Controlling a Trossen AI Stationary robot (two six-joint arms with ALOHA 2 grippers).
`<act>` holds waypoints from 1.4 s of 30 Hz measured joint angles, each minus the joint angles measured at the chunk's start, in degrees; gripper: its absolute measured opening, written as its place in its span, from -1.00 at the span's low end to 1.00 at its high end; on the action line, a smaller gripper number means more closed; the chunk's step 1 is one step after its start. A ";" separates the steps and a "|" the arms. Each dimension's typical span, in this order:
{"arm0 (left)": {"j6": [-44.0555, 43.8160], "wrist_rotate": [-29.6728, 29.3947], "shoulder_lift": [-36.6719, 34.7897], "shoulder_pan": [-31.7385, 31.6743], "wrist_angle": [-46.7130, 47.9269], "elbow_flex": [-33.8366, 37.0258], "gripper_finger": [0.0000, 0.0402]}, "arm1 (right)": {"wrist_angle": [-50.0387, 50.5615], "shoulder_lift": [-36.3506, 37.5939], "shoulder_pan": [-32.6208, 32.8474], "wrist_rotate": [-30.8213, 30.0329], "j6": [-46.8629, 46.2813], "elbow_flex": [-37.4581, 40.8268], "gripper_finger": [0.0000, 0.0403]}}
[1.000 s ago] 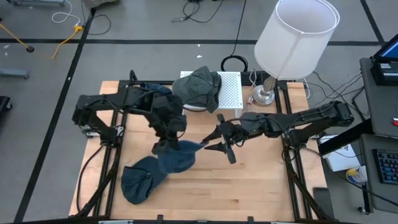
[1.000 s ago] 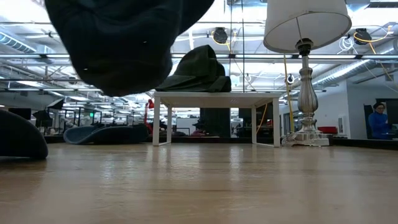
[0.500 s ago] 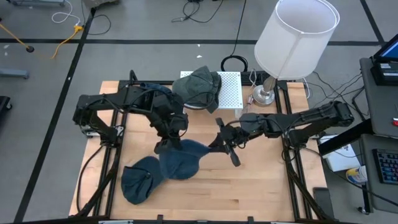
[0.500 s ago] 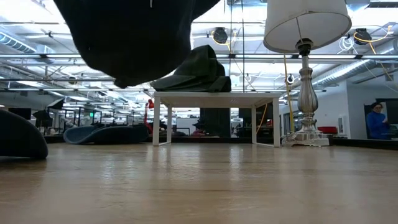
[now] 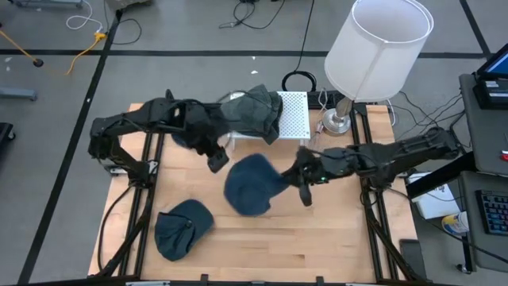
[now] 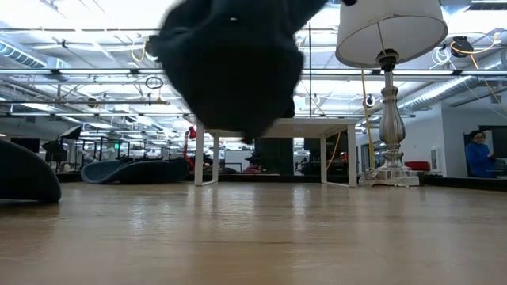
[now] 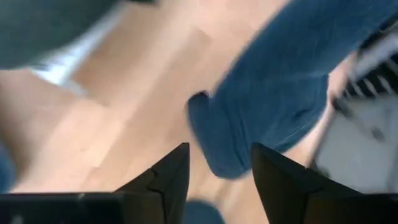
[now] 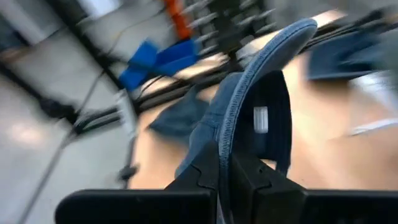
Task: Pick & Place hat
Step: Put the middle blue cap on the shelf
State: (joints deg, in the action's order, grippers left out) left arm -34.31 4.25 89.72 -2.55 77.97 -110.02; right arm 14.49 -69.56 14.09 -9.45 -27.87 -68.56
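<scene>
So right now my right gripper (image 5: 295, 176) is clamped down on the brim of the blue cap (image 5: 250, 184), and the cap hangs off it above the middle of the table (image 5: 333, 238), clear of the wood. In the right wrist view the brim edge (image 8: 249, 93) runs straight up from between my fingers, so the pinch is on the stiff curved part, which I think is the right place to hold this thing. The crown is soft denim-looking fabric and it just flops and swings, so anywhere else I'd probably get a handful of cloth that slides.

My left gripper (image 5: 214, 161) sits at about 10 o'clock from the cap, near the small white stand (image 5: 295, 119), fingers apart and holding nothing. The left wrist view shows the two fingers (image 7: 168, 180) spread with the blue fabric well beyond them, not touching.

It should be light, so weight isn't the worry. Swing is. A floppy crown hanging from one edge can drag on the table or catch on the stand if I go low.

Other stuff around: a dark green hat (image 5: 252, 111) already sits on the stand at 12 o'clock, another blue cap (image 5: 181, 229) lies at about 8 o'clock, and the lamp (image 5: 379, 48) is off at 2 o'clock.
</scene>
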 joint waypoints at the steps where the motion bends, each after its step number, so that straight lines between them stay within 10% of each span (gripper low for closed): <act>1: -1.70 -2.58 -0.80 0.15 0.02 0.00 -0.11 | 0.40 1.09 1.00 -3.71 -0.72 0.28 -0.98; 11: -17.32 -34.86 -11.17 11.09 -4.13 4.85 -0.06 | -0.55 8.53 14.71 -40.84 -4.05 6.69 -0.98; 18: -29.32 -56.15 -18.36 23.10 -11.85 18.96 -0.09 | -19.42 7.07 22.15 -59.28 13.43 9.67 -0.98; 24: -36.48 -62.22 -20.16 27.86 -24.88 31.09 -0.09 | -35.91 3.35 22.93 -59.95 29.86 10.41 -0.98; 30: -22.61 -62.77 -20.09 27.88 -46.98 38.40 -0.10 | -46.68 0.01 21.50 -53.55 35.22 10.41 -0.98; 42: -11.64 -48.87 -17.96 21.95 -60.44 39.94 -0.09 | -53.71 -3.45 21.97 -50.38 38.23 10.43 -0.98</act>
State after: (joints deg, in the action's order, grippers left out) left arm -45.95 -44.62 71.75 19.39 17.53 -70.07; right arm -39.22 -73.01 36.07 -59.83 10.36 -58.13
